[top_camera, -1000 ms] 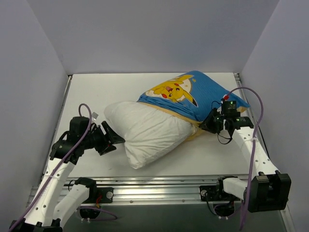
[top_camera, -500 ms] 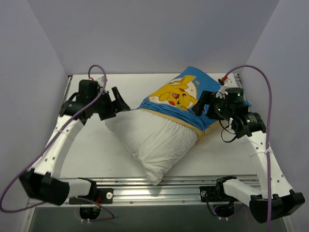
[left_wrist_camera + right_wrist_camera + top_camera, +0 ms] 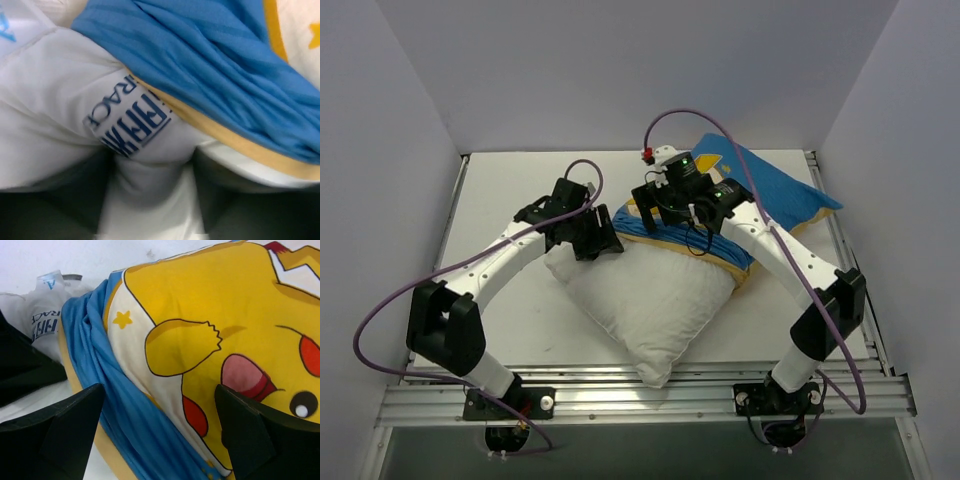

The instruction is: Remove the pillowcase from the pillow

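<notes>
Pillow [image 3: 655, 300]: large, plump, plain white cushion lying cornerwise on the white table [image 3: 510, 190]. Its near half is bare, with 1 corner pointing at the near edge. Its far half sits inside the cover.
Pillowcase [image 3: 775, 190]: blue, finely striped fabric cover with a yellow cartoon character print and yellow trim. It covers the far end of the pillow. Its open edge is bunched in folds across the pillow's middle, and its far right part lies flat on the table.
Left hand [image 3: 150, 200]: at the pillow's left far corner, just beside the bunched blue edge. The jaws stand apart, and a bulge of white pillow fabric sits between the 2 dark, blurred fingers. I cannot tell whether they press on it.
Right hand [image 3: 157, 405]: above the yellow print, near the left hand. Its 2 black fingers [image 3: 70, 425] are spread wide, holding nothing.
Tag [image 3: 130, 125]: small white sewn label with blue lettering, on the pillow just below the yellow trim.
</notes>
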Motion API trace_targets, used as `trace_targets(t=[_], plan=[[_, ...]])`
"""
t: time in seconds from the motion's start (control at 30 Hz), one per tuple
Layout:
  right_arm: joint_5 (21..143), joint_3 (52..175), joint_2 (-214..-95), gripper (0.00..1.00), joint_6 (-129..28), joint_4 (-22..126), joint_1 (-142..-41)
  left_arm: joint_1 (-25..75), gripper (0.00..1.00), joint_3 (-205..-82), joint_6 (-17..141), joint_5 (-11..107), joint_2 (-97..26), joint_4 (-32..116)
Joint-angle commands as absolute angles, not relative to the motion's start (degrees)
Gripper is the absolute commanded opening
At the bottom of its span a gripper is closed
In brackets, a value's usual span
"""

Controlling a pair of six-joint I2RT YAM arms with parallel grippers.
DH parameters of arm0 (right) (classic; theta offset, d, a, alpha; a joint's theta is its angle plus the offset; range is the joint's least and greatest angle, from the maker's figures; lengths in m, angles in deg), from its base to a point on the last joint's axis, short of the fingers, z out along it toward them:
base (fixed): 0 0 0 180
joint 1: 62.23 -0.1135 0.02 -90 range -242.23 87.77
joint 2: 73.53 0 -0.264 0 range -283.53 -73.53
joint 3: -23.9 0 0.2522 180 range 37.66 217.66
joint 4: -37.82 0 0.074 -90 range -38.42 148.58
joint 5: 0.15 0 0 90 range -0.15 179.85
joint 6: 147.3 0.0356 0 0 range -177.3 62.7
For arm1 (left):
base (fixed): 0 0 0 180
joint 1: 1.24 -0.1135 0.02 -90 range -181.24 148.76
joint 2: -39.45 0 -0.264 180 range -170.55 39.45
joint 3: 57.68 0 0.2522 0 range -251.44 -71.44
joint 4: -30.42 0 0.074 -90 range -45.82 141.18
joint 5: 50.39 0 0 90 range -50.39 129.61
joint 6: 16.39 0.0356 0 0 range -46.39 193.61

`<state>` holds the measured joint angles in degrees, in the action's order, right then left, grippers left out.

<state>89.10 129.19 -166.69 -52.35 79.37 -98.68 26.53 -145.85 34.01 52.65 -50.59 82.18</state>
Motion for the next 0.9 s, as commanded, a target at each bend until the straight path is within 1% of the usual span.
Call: trace_targets(t=[0.0,0.03,0.07,0.1,0.13,0.3,0.33,0.37,0.4,0.43,0.5,0.53,0.57,0.6,0.67,0.73,0.87], plan=[[93.10,133.02,-168.88,0.88,-59.06,81.12,-101.78,27.50,0.49,-139.48,30.02,55.60,-51.43,76.97],[92.58,133.20,-170.20,0.89,-59.50,80.94,-102.22,27.50,0.37,-137.81,29.84,56.04,-51.43,75.48],[92.57,133.38,-170.90,0.89,-59.76,80.85,-102.31,27.50,0.26,-137.62,29.84,56.13,-51.34,75.29],[92.40,134.25,-171.61,0.89,-60.63,81.28,-102.49,27.50,0.08,-137.54,30.18,56.13,-51.43,75.20],[91.79,134.86,-173.36,0.89,-61.25,81.64,-103.01,27.50,0.03,-137.97,30.54,56.05,-51.34,75.38],[91.78,137.68,-178.29,0.91,-63.89,83.57,-104.86,27.59,0.02,-140.60,33.44,54.21,-49.41,76.96],[93.09,137.94,-179.86,0.82,-63.81,83.40,-104.77,27.59,0.02,-141.22,33.79,53.77,-49.06,78.00],[96.84,137.86,-180.57,0.73,-63.63,83.22,-104.69,27.59,0.02,-142.44,34.49,53.33,-47.83,78.62],[98.71,137.77,-181.19,0.61,-63.54,82.70,-104.42,27.59,0.02,-142.98,34.84,52.19,-46.95,79.33],[100.21,137.77,-182.15,0.39,-63.02,82.52,-103.90,27.59,0.02,-143.51,35.37,51.74,-46.33,80.64],[103.28,138.91,-183.12,0.20,-62.14,82.78,-100.92,27.59,0.02,-145.09,36.78,50.52,-43.61,82.66],[104.51,139.96,-184.09,0.04,-60.57,82.96,-99.51,27.59,0.02,-145.44,37.30,49.20,-41.78,84.76],[106.01,142.49,-184.70,0.00,-59.42,83.13,-98.02,27.59,0.02,-145.71,38.09,48.49,-40.98,85.91],[109.94,144.08,-185.84,0.00,-58.11,83.92,-94.87,27.59,0.02,-145.97,38.27,47.88,-39.75,87.14],[112.78,148.99,-187.17,0.00,-53.71,84.98,-91.34,27.50,0.02,-145.62,38.54,46.65,-36.23,90.05],[114.80,152.26,-189.18,0.00,-50.81,86.82,-85.28,27.24,0.02,-144.57,38.19,44.81,-33.33,92.85],[114.55,160.96,-193.49,0.00,-44.57,90.60,-74.38,24.17,0.02,-141.94,37.13,42.69,-24.19,97.34]])
